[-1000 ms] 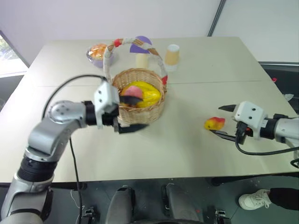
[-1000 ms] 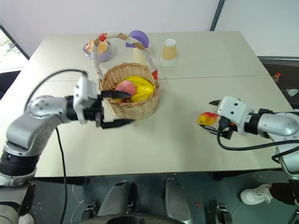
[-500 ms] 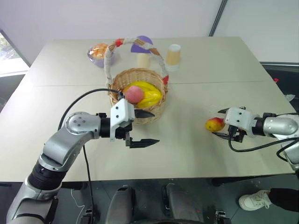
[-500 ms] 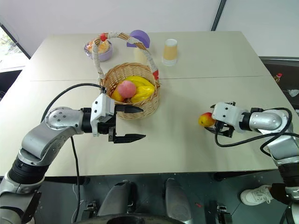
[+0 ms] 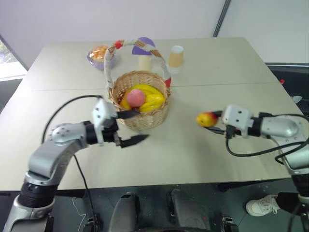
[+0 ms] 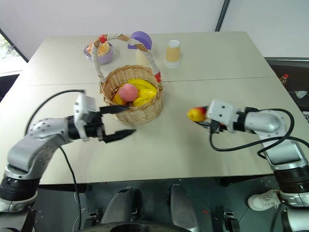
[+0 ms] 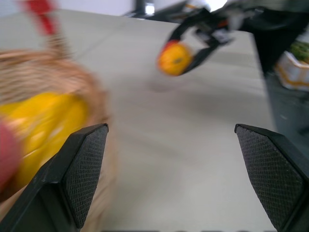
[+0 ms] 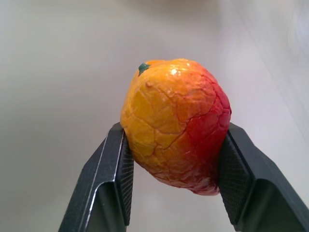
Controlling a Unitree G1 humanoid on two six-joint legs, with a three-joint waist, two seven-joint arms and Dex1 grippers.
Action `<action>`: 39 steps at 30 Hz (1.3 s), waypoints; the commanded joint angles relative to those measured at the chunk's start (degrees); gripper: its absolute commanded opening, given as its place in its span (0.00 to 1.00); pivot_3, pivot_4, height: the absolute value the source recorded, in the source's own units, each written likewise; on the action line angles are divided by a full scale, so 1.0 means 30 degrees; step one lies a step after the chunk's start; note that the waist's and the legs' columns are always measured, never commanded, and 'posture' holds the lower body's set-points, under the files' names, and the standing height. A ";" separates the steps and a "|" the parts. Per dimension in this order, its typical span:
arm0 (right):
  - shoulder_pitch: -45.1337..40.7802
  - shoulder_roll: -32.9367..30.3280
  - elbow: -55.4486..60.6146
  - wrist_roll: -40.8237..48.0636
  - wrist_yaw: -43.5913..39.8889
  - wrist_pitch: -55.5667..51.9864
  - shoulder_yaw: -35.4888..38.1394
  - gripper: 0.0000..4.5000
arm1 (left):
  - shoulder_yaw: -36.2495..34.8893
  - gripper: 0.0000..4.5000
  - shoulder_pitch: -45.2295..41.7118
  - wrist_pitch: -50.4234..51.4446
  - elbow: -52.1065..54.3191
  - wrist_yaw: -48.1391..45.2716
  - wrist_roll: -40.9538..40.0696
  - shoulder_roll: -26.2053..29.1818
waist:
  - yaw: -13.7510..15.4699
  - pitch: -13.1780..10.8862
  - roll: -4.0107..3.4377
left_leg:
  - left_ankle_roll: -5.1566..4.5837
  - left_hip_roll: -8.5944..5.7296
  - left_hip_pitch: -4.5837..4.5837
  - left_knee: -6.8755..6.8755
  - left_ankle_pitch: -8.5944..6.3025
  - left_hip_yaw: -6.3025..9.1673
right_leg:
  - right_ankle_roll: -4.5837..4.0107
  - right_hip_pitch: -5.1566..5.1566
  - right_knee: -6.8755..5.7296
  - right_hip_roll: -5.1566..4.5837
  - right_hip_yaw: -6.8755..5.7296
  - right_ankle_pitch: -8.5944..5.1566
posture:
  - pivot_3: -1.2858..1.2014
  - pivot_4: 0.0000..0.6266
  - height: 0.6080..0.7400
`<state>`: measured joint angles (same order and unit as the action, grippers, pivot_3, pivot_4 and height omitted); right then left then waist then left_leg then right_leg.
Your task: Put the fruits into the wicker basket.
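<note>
now the small yellow-red mango (image 8: 176,125) sits pinched between my right gripper (image 5: 212,122)'s two black fingers, one pad (image 8: 121,166) on each side of it, clear of the table (image 5: 183,150) and off to the right of the wicker basket (image 5: 140,104). i judge the grip is across its widest part so it won't roll out while i carry it.

inside the basket lie the round pink peach (image 5: 136,96) and the long yellow fruit (image 5: 152,96), touching each other, the peach on top. an orange-yellow fruit lies left of the peach, so three of four are in, and this mango is the last.

my left gripper (image 5: 129,127) hangs just in front of the basket's near wall with its fingers spread wide and nothing between them; i take it that it stands off there to leave the rim free.

the tall banded handle (image 5: 137,50) arches over the opening, so i'll likely need to come in beside it, not under the crown.

further back stand the purple bowl (image 5: 100,54), the mushroom figure (image 5: 145,53) and a paper cup (image 5: 176,56), well apart from all this.
</note>
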<state>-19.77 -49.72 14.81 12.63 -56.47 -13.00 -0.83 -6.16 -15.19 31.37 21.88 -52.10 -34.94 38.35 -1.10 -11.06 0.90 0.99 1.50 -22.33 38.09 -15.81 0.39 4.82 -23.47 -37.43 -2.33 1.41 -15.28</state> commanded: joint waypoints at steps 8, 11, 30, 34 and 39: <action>-0.7769 0.8579 -0.1659 -0.3469 0.5924 -0.1911 -0.5935 0.41 | -0.4018 1.00 0.1312 0.0106 0.0892 0.1734 -0.1199 0.0811 | 0.0132 0.0008 0.0014 | 0.0019 -0.0018 -0.0018 0.0000 0.0009 -0.0025 | -0.0012 -0.0030 -0.0004 -0.0034 -0.0004 0.0004 | 0.52 0.24 1.00; -0.9218 1.0034 -0.4239 -0.5000 0.7284 -0.1624 -0.6619 0.41 | -0.3641 1.00 0.1443 -0.0015 0.1311 0.2207 -0.1048 0.0518 | 0.0150 0.0012 0.0020 | 0.0030 -0.0060 -0.0045 -0.0004 0.0015 -0.0018 | -0.0015 -0.0046 -0.0003 -0.0078 -0.0015 0.0004 | 0.52 0.24 1.00; -0.3774 0.7415 0.4705 0.4454 0.3647 -0.6567 -0.0178 0.99 | -0.2061 1.00 0.0605 -0.0247 0.1090 0.2607 -0.0978 -0.0401 | 0.0075 0.0013 0.0022 | 0.0011 -0.0148 -0.0038 -0.0036 0.0003 0.0028 | -0.0004 0.0003 0.0044 -0.0170 -0.0025 0.0008 | 0.52 0.24 1.00; -0.3784 0.8388 0.2714 0.3478 0.6489 -0.6850 0.0549 0.99 | -0.1841 1.00 0.0411 -0.0188 0.0973 0.2482 -0.1068 -0.0464 | -0.0065 0.0012 0.0020 | 0.0013 -0.0142 -0.0003 -0.0037 0.0004 -0.0009 | -0.0009 0.0004 0.0035 -0.0112 -0.0002 0.0006 | 0.52 0.24 1.00; -0.5614 1.0671 -0.1487 0.2168 0.9466 -0.5904 0.0562 0.99 | -0.1588 1.00 0.0162 -0.0003 0.1140 0.2582 -0.1208 -0.0664 | -0.0081 0.0010 0.0016 | 0.0016 -0.0120 -0.0014 -0.0040 0.0007 -0.0012 | -0.0011 -0.0041 -0.0011 -0.0062 0.0005 0.0005 | 0.52 0.24 1.00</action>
<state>-34.64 -18.45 11.56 20.22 -30.38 -32.86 0.04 -10.29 -13.97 31.94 24.20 -44.49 -37.75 36.28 -1.34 -11.03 0.95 1.04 1.14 -22.38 37.97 -15.79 0.35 4.79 -23.60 -37.48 -2.52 1.43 -15.27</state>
